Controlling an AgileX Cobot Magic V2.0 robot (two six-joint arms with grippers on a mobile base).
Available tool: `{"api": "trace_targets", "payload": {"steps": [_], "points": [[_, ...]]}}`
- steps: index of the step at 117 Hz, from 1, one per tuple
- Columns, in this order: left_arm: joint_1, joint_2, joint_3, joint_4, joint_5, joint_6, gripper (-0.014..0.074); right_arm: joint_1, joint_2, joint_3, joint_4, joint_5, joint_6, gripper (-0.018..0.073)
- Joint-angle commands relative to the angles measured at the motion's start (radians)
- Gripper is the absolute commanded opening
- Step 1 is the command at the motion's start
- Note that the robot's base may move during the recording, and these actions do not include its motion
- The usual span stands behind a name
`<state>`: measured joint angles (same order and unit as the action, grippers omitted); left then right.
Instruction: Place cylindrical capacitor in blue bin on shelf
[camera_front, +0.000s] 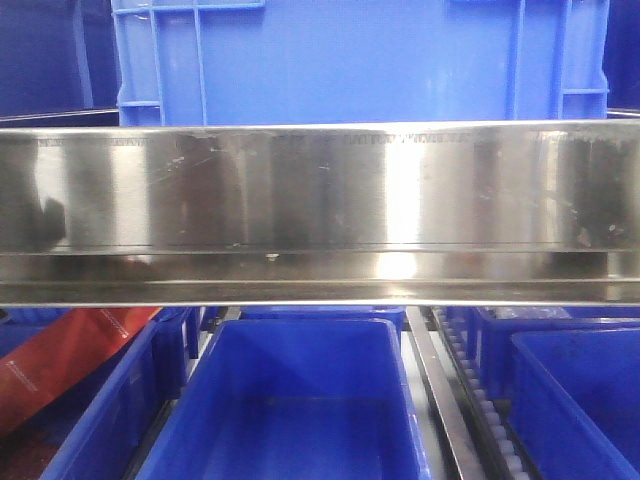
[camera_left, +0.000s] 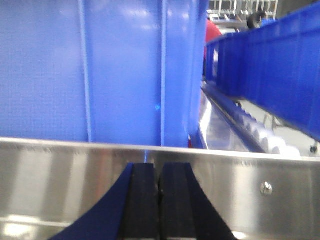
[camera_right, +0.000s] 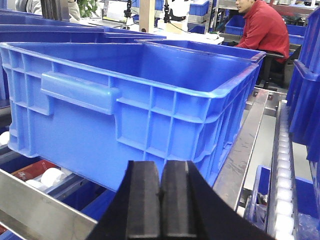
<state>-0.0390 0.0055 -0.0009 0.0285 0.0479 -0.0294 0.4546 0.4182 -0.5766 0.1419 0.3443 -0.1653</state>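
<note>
Stainless steel fills the front view: the shelf's scuffed front rail (camera_front: 320, 200) runs straight across, with a big blue bin (camera_right: 135, 95) sitting just behind it on the upper level and smaller bins below. Both the left gripper (camera_left: 159, 200) and the right gripper (camera_right: 161, 200) have their black pads pressed together with nothing between them. No cylindrical capacitor shows in any view, so I judge the sensible step is finding and grasping it first, with the arms kept clear of the rail.
</note>
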Motion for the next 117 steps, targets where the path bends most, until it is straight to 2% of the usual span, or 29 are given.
{"api": "trace_targets", "payload": {"steps": [1,80,89,104,117], "points": [[0.004,-0.005,0.001,-0.005,-0.037,-0.003,-0.0111,-0.005,-0.010,0.001,-0.009,-0.024,-0.002,-0.0163],[0.004,-0.005,0.001,-0.005,-0.042,-0.003,-0.0111,-0.005,-0.009,0.001,-0.009,-0.022,-0.002,-0.0163],[0.004,-0.005,0.001,-0.005,-0.042,-0.003,-0.0111,-0.005,-0.009,-0.001,-0.054,-0.024,-0.002,-0.0163],[0.004,-0.005,0.001,-0.005,-0.042,-0.003,-0.0111,-0.005,-0.010,-0.001,-0.049,-0.030,-0.002,-0.0163],[0.004,-0.005,0.001,-0.005,-0.042,-0.003,-0.0111,-0.059,-0.010,0.015,-0.051,-0.035,-0.002,-0.0163]]}}
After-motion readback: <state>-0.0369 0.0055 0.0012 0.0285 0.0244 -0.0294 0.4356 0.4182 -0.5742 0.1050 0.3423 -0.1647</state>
